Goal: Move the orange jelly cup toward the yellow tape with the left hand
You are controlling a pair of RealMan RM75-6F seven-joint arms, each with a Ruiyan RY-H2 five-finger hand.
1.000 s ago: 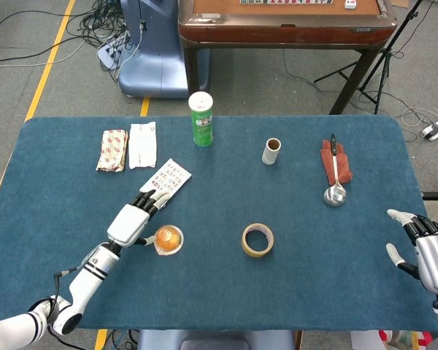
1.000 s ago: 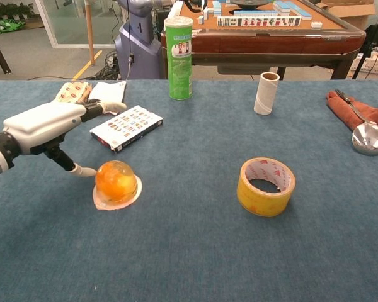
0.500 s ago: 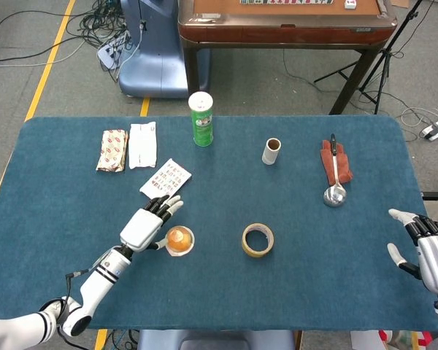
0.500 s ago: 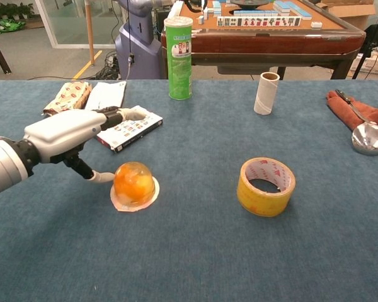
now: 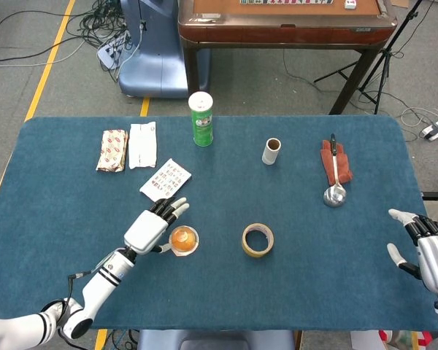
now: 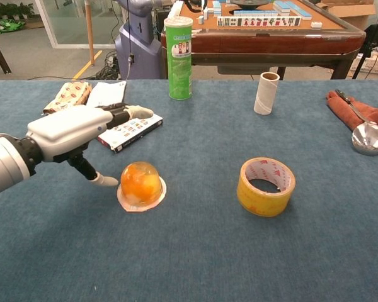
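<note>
The orange jelly cup sits dome-up on the blue table, left of the yellow tape roll, with a gap between them. My left hand is just left of the cup, its fingers stretched out flat above the cloth. Its thumb touches the cup's left side low down. It holds nothing. My right hand rests at the table's right edge with fingers spread and nothing in it; the chest view does not show it.
A flat printed box lies just beyond my left hand. Further back are two snack packets, a green can, a cardboard tube, and a metal scoop on a red cloth.
My left hand has slid to the right, pushing the jelly cup along the cloth toward the tape. The gap between cup and tape has shrunk. The right hand has stayed still.
</note>
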